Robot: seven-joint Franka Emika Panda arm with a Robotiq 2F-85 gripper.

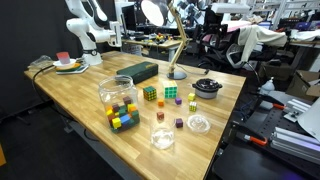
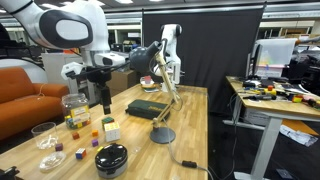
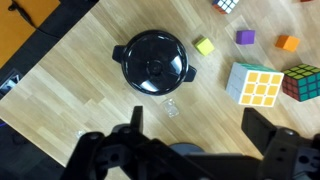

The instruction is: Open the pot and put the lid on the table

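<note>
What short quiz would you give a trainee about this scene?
1. True or false: the lid sits on the pot.
2. Choose one. The gripper is:
A. shut on the lid's knob
B. open, above the table, holding nothing
C. shut on a cube
3. Fill the gap: the jar holds coloured ___.

Key: 1 true; 2 B; 3 blocks.
</note>
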